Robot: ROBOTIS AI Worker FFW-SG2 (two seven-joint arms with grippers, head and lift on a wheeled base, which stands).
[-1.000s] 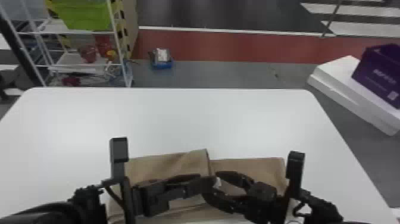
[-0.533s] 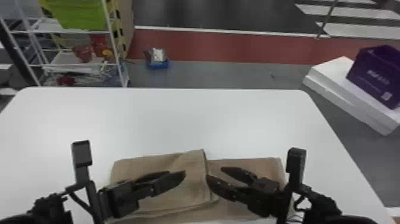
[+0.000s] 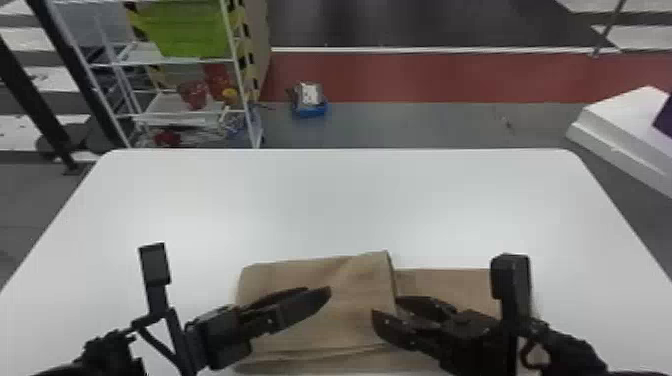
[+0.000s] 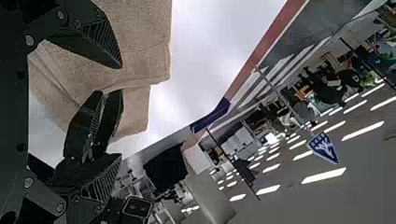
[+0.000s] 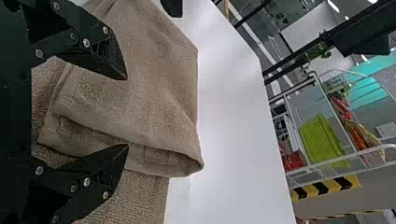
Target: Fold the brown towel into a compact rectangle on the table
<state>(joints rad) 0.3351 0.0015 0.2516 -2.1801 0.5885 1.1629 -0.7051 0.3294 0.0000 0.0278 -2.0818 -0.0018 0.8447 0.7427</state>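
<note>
In the head view my left gripper point(image 3: 317, 295) is over the left part of the brown towel point(image 3: 320, 325), and my right gripper point(image 3: 387, 307) is near the folded flap's right edge. The towel's left portion is doubled over, while a lower single-looking layer extends right. In the left wrist view the left gripper point(image 4: 122, 112) stands open, with the towel point(image 4: 144, 51) beyond it and the other gripper's fingers showing between. In the right wrist view the right gripper point(image 5: 127, 112) is open above the towel point(image 5: 159, 93), whose folded edge curls up slightly; nothing is held.
The white table point(image 3: 350, 200) extends behind and to both sides of the towel. Past its far edge stand a wire shelf point(image 3: 175, 115) with a green bin point(image 3: 192, 30), a small blue box point(image 3: 310, 107) on the floor and white boards point(image 3: 620, 130) at right.
Both grippers were close together over the towel's middle; the left has drawn away to the left and the gap between them has widened. The towel looks much the same, and the head view has shifted slightly.
</note>
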